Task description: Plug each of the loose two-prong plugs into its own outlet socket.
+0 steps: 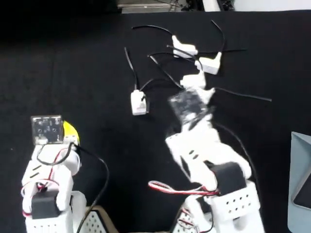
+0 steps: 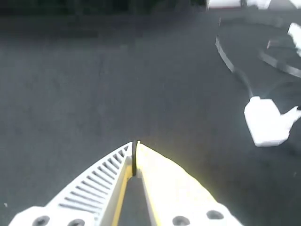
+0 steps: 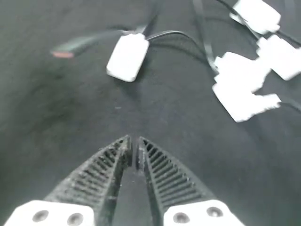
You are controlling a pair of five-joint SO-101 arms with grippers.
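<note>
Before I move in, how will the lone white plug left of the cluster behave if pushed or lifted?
The lone plug looks small and blocky: probably light, rigid, unlikely to roll. Its thin cord curves loosely, so likely floppy, trailing behind. The cloth may grip it when pushed.

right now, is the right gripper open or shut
Shut and empty: the right gripper has its fingers closed tip to tip above the bare table, short of the nearest plug.

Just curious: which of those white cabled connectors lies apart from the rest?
The white connector nearest the left arm. It sits alone on the black table, while the other four connectors bunch together ahead of the right arm.
</note>
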